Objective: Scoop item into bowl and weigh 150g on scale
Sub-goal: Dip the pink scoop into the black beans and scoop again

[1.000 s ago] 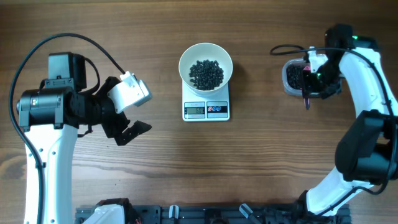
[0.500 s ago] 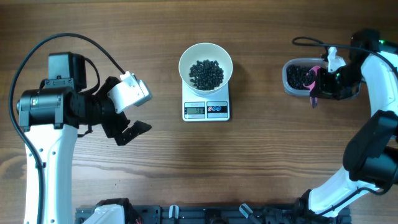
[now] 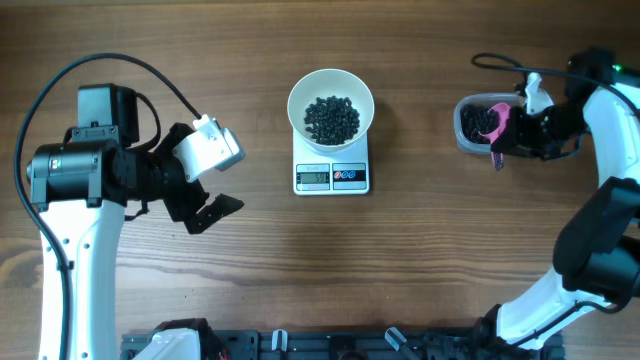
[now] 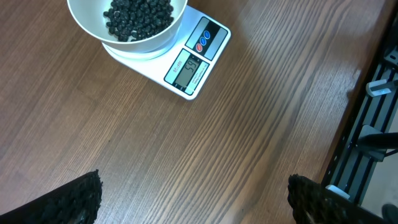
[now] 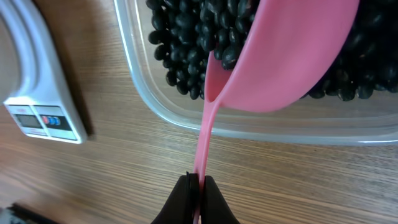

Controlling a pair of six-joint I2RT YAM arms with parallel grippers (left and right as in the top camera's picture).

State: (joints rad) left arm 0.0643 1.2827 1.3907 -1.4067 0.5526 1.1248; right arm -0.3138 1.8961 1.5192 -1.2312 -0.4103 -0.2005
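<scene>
Above the table (image 3: 400, 260) we see the left claw (image 4: 196, 208) wide open and empty, well apart from the scale (image 3: 331, 177). The bowl (image 3: 296, 100) stands on the scale, with beads (image 3: 331, 118) inside. The tub (image 5: 261, 124) holds more beads. The right claw (image 5: 196, 186) is closed on the handle of the pink scoop (image 5: 286, 56), whose cup lies over these beads, just ahead of the claw.

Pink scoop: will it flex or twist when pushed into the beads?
Probably flexes: the pink scoop has a thin handle, pinched partway along by the right gripper. It may twist, since the wide cup sits far from the grip. Likely light; the loose beads should give way.
</scene>
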